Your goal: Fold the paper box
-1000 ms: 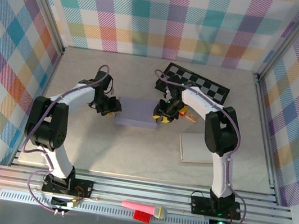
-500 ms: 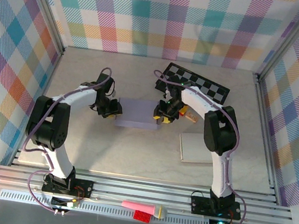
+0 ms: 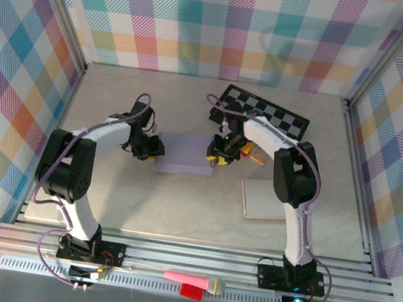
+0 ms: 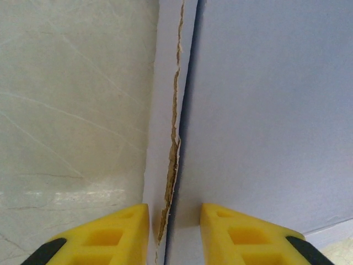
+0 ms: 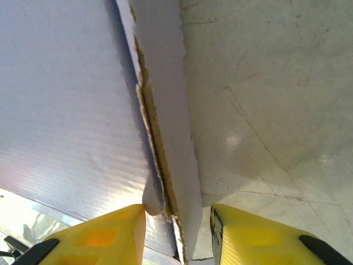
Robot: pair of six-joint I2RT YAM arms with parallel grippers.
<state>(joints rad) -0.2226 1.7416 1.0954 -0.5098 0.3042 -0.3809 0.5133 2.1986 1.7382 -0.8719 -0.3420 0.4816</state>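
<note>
Box sits between the arms, long axis left-right; left pincer and right pincer each straddle an end edge, jaws apart.

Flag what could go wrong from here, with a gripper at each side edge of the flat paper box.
1. The edge of the paper box between the left gripper's fingers looks frayed and layered; pinching and lifting may tear it.
2. At the right gripper, two layers sit between the jaws with a gap beside them; it might catch just one.
3. Uneven pulls could skew the box.
</note>
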